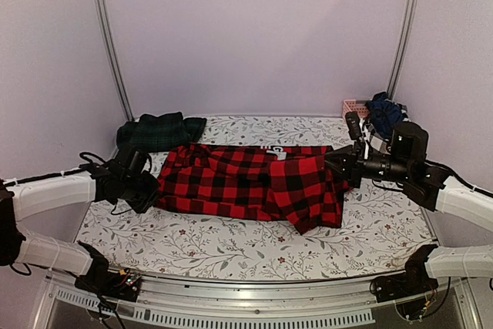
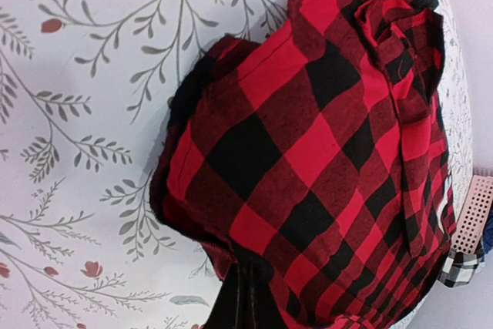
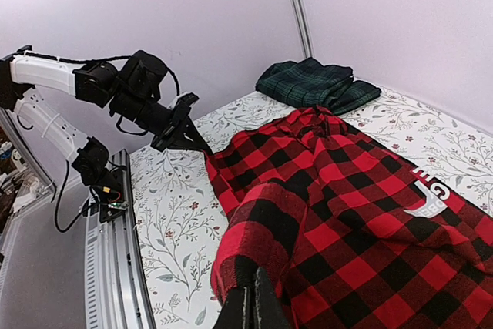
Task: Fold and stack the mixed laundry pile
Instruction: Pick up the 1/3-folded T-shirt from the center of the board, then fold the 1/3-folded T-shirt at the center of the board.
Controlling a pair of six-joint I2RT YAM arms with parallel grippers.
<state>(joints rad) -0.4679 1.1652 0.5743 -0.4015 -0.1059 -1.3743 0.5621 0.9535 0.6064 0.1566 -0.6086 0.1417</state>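
The left fingers (image 1: 154, 192) pinch shut on the left end of the red-and-black checked flannel shirt (image 1: 254, 182), spread across the worktop (image 1: 231, 248); the right fingers (image 1: 339, 166) clamp its right end. Both should lift together, keeping the cloth taut.

The top camera sits high up at the near edge. It looks down and forward over the whole worktop (image 1: 231, 244) to the back wall (image 1: 254, 36). The left wrist camera is very close and looks almost straight down on the red shirt (image 2: 323, 152). The right wrist camera sits low on the right and looks across the worktop toward the left arm (image 3: 54, 73). All three see the red shirt. The top and right views both see the green piece (image 1: 158, 130).
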